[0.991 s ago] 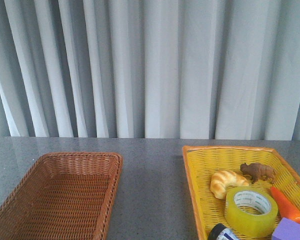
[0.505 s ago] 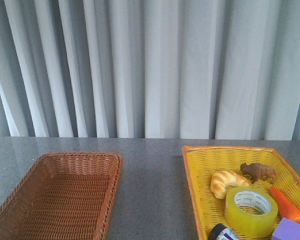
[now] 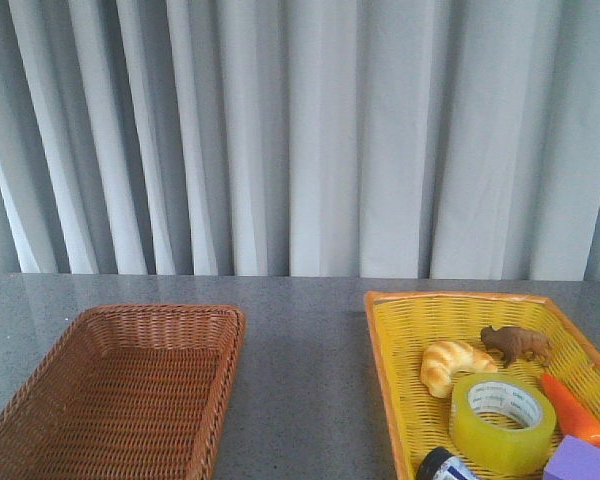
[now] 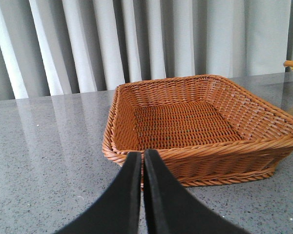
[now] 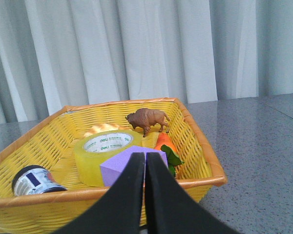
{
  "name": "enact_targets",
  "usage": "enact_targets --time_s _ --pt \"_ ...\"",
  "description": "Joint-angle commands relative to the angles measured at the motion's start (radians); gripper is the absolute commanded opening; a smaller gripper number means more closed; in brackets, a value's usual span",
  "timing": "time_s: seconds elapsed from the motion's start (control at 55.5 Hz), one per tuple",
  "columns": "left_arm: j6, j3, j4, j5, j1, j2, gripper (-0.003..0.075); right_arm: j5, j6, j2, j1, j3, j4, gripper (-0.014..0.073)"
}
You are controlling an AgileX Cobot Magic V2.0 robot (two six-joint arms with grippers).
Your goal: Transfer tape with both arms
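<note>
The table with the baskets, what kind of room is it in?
Probably a test room for a robot: a grey stone table, a plain grey curtain, and two baskets, a brown one and a yellow one with toys.

2 baskets are sitting on the table (image 3: 300, 340): the empty basket (image 3: 130, 330) left, the tray basket (image 3: 390, 350) right. In the tray, the tape (image 3: 502, 420) is lying in front of the croissant (image 3: 452, 362) and bison figure (image 3: 518, 342), left of the carrot (image 3: 572, 408).

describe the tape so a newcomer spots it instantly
Look in the yellow basket on the right of the table. The tape lies flat near its front, between the croissant and the purple block: the only translucent yellow-green ring, white printed core.
</note>
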Motion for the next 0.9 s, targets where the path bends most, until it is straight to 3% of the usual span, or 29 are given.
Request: enact_targets --time_s 0.0,0.649,0.883 --pt "-0.007 -0.009 -0.010 -0.066 0.000 -0.017 -0.0005 -0.072 0.003 -0.007 -0.005 0.003 -0.002 -0.0004" --pt "-0.007 -0.009 -0.010 -0.080 0.000 -0.017 -0.0006 -0.077 0.045 -0.007 -0.005 0.003 -0.002 -0.0004" --pt "-0.076 -0.009 -0.010 -0.218 0.000 -0.017 -0.0006 -0.090 0.083 -0.007 -0.005 0.003 0.033 -0.0004"
